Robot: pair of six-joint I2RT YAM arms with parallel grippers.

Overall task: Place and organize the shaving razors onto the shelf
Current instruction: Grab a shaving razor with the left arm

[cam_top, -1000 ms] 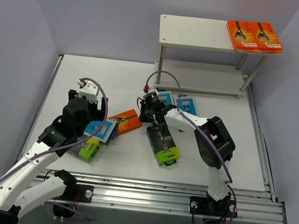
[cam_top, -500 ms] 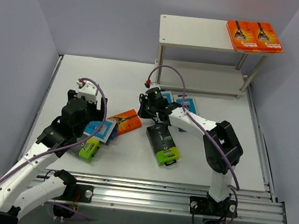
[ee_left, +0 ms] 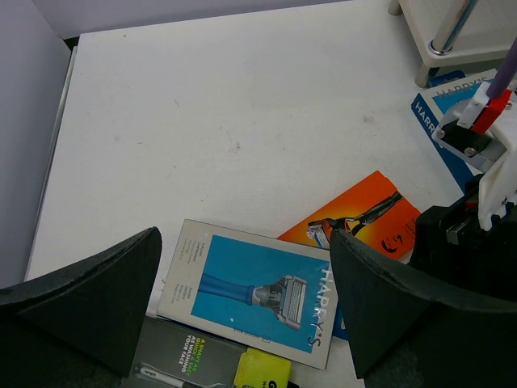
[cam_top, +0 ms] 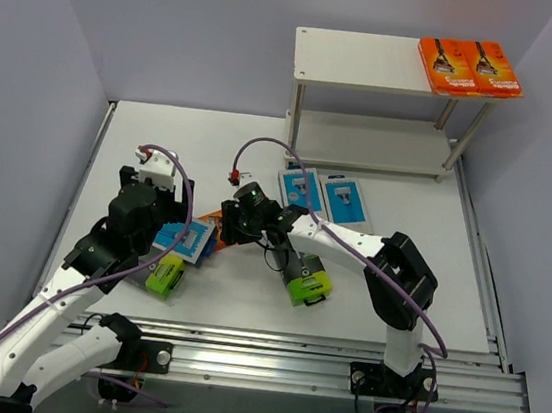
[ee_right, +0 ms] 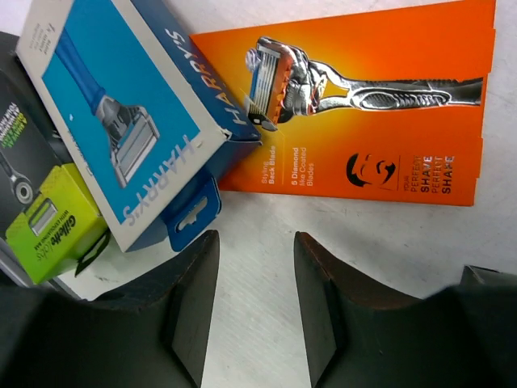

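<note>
Two orange razor packs (cam_top: 469, 67) lie on the right end of the shelf's top board (cam_top: 360, 59). On the table, two light blue packs (cam_top: 324, 194) lie side by side and a black pack with a lime end (cam_top: 303, 272) lies nearer. At the left, an orange pack (ee_right: 363, 121), a blue pack (ee_left: 250, 291) and a black-lime pack (ee_left: 218, 364) overlap in a cluster. My right gripper (ee_right: 254, 283) is open over bare table just short of the orange pack's edge. My left gripper (ee_left: 242, 307) hangs wide open above the blue pack, holding nothing.
The right arm's wrist (ee_left: 477, 234) with its purple cable sits close beside the left gripper. The shelf's lower board (cam_top: 374, 143) stands at the back right. Grey walls close in both sides, and a metal rail (cam_top: 338, 360) runs along the near edge.
The right arm swung left, from over the middle black-lime pack to the orange pack in the left cluster, and its jaws went from shut to open. The left arm hardly moved.
</note>
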